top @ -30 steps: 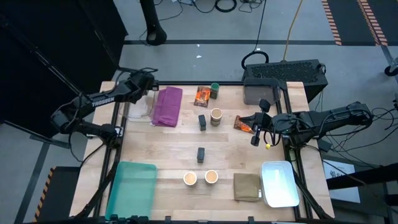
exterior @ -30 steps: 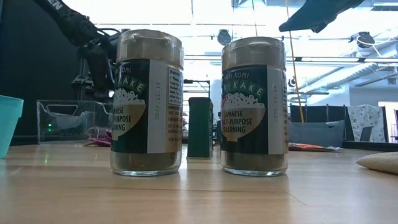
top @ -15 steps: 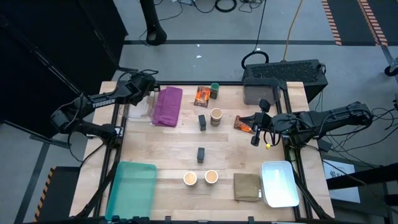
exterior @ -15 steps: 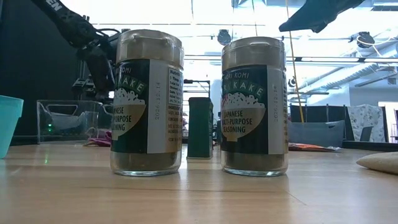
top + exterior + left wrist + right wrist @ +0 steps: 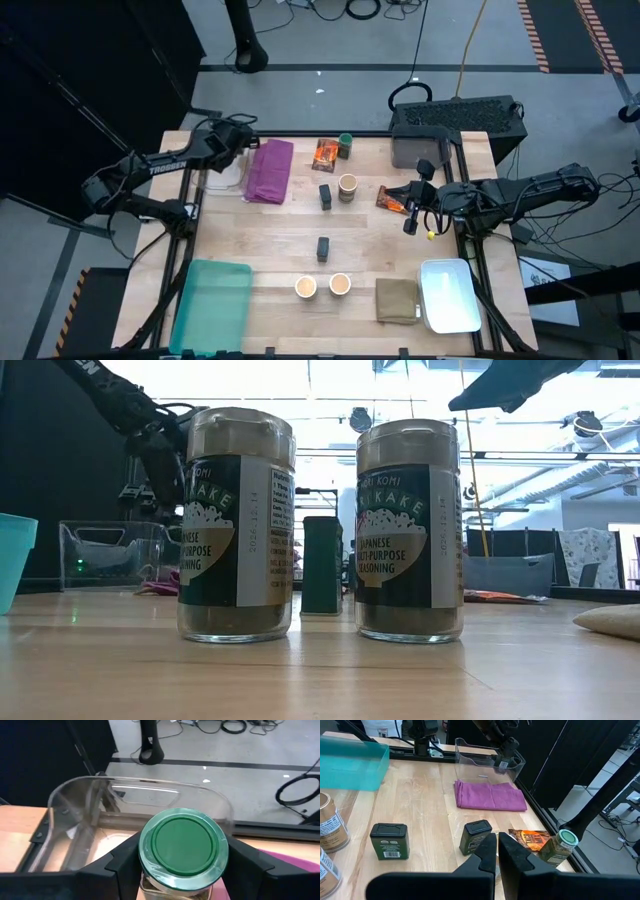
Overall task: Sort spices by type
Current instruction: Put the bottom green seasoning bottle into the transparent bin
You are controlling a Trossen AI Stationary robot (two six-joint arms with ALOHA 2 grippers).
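Note:
My left gripper (image 5: 238, 133) is at the table's far left, shut on a green-lidded jar (image 5: 182, 847) above a clear bin (image 5: 222, 178). My right gripper (image 5: 409, 208) hangs shut over an orange packet (image 5: 390, 198) at the right. Another green-lidded jar (image 5: 345, 145) and an orange packet (image 5: 324, 153) stand at the far middle. Two dark blocks (image 5: 325, 195) (image 5: 323, 247) and a tan-topped jar (image 5: 347, 185) stand mid-table. Two tan-topped jars (image 5: 305, 287) (image 5: 339, 284) stand near the front edge. My left gripper pinches the jar between its two fingers (image 5: 120, 867), one on each side of the body just under the green lid (image 5: 150, 886). The jar is lifted clear over the clear bin (image 5: 485, 762), with its lid toward the wrist camera.
A purple cloth (image 5: 270, 170) lies beside the clear bin. A teal bin (image 5: 212, 305) sits at the near left. A white bin (image 5: 448, 295) and an olive-tan folded cloth (image 5: 397, 300) sit at the near right. A dark box (image 5: 455, 125) stands at the far right.

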